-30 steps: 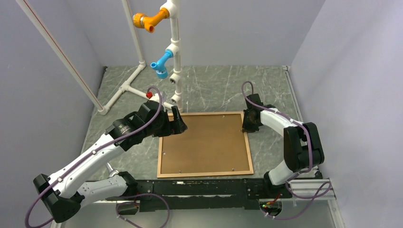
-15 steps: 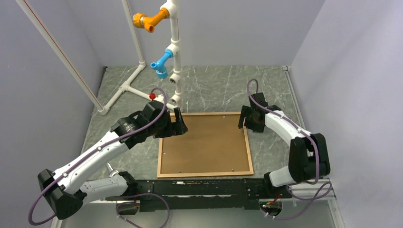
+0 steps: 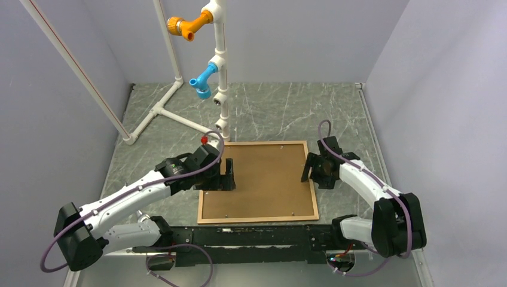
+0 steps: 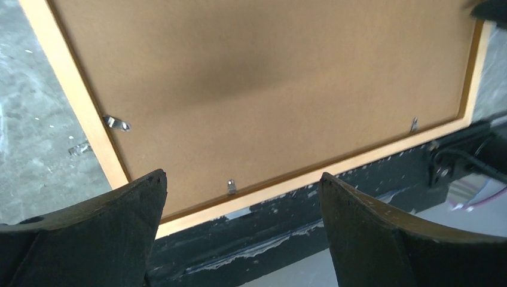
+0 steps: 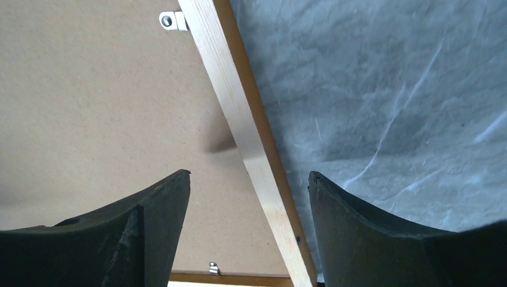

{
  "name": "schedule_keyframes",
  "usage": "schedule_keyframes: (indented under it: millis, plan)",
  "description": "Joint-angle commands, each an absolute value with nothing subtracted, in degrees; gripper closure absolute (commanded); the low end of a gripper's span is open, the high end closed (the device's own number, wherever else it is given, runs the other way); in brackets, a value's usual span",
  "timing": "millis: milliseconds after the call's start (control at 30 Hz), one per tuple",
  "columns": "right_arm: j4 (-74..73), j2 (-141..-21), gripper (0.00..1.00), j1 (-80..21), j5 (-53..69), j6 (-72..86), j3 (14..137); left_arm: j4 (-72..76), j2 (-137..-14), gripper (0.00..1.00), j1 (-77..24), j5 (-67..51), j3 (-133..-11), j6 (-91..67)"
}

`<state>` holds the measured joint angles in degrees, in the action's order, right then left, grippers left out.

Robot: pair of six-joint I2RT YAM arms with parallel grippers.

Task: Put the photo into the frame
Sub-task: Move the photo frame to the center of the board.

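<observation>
Frame (image 3: 258,219) lies flat, back up, on the worktop (image 3: 269,113) between the arms. The brown backing sheet (image 3: 263,179) sits inside it, with small metal clips (image 4: 115,123) at its edge. Photo not visible, presumably underneath. Left gripper (image 4: 242,177) is spread, hovering by the left rail. Right gripper (image 5: 249,173) is spread astride the right rail, pinching nothing. Neither is at a clip.

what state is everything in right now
frame: flat on the table, back side up
backing: seated in the frame
photo: not visible
left gripper: jaws open, empty, over the frame's left part
right gripper: jaws open, empty, above the frame's right rail
</observation>
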<state>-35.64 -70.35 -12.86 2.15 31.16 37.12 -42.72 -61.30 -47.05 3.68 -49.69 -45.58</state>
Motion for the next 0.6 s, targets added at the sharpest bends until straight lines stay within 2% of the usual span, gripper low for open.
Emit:
schedule_keyframes:
  millis: [0, 267, 567]
  plan:
    - [-35.5, -69.0, 0.27, -13.2, 4.1, 34.3, 36.1, -42.2, -62.0, 0.01, -52.3, 5.8, -49.4, -44.1]
    - [-31.0, -74.3, 0.29, -19.9, 7.5, 36.7, 37.5, -45.6, -62.8, 0.01, -57.5, 10.6, -52.3, -45.8]
    - [-30.0, -80.1, 0.23, -33.0, 4.9, 41.1, 46.2, -43.8, -59.2, 0.01, -59.1, 13.5, -51.2, -45.8]
